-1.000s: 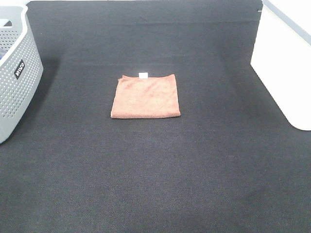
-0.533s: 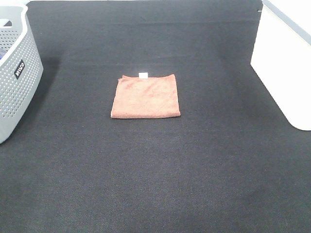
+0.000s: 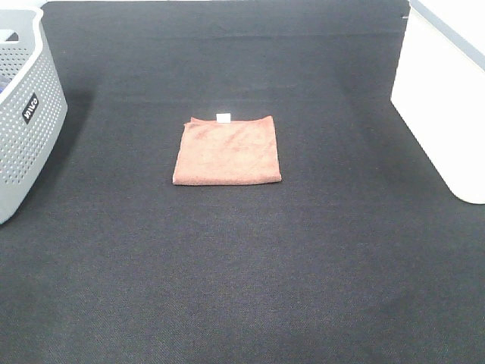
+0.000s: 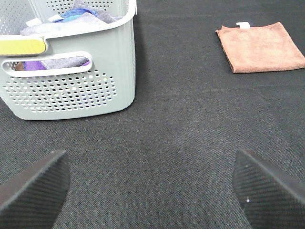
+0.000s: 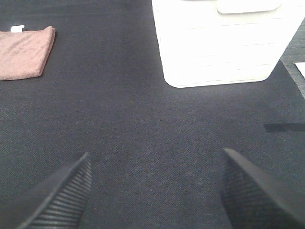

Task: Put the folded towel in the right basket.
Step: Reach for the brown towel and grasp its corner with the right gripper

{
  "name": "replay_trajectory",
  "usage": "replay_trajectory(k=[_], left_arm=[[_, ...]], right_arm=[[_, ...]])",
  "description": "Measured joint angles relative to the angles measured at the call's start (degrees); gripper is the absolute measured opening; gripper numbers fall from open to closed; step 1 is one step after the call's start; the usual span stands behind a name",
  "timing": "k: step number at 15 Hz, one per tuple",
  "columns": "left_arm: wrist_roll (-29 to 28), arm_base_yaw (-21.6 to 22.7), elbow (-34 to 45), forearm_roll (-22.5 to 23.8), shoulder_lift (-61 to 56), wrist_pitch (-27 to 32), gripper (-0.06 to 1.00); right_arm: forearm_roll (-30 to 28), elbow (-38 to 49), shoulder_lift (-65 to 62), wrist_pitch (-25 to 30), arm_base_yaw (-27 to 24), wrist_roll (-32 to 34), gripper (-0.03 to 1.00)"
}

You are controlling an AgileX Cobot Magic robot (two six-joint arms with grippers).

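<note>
Left wrist: cloths (image 4: 78, 12) in grey basket (image 4: 71, 98), towel (image 4: 261, 46) outside.

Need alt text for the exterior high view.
A folded brown towel lies flat at the centre of a black mat. A grey perforated basket stands at the left edge, a white basket at the right; no arm is in view.

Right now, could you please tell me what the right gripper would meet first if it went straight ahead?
Probably the white basket, near its corner: it stands just ahead of the right gripper, with only bare mat between. The towel lies off to the side. Depth is unclear.
</note>
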Motion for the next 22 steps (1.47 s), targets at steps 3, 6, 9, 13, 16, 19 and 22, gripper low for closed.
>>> replay_trajectory(k=[3, 6, 9, 13, 16, 19, 22], left_arm=[[0.0, 0.0, 0.0, 0.0, 0.0, 0.0, 0.88], [0.0, 0.0, 0.0, 0.0, 0.0, 0.0, 0.88], [0.0, 0.0, 0.0, 0.0, 0.0, 0.0, 0.88], [0.0, 0.0, 0.0, 0.0, 0.0, 0.0, 0.88], [0.0, 0.0, 0.0, 0.0, 0.0, 0.0, 0.88], [0.0, 0.0, 0.0, 0.0, 0.0, 0.0, 0.88], [0.0, 0.0, 0.0, 0.0, 0.0, 0.0, 0.88]], right_arm=[[0.0, 0.0, 0.0, 0.0, 0.0, 0.0, 0.7], [0.0, 0.0, 0.0, 0.0, 0.0, 0.0, 0.7], [0.0, 0.0, 0.0, 0.0, 0.0, 0.0, 0.7], [0.0, 0.0, 0.0, 0.0, 0.0, 0.0, 0.7], [0.0, 0.0, 0.0, 0.0, 0.0, 0.0, 0.7], [0.0, 0.0, 0.0, 0.0, 0.0, 0.0, 0.7], [0.0, 0.0, 0.0, 0.0, 0.0, 0.0, 0.7]])
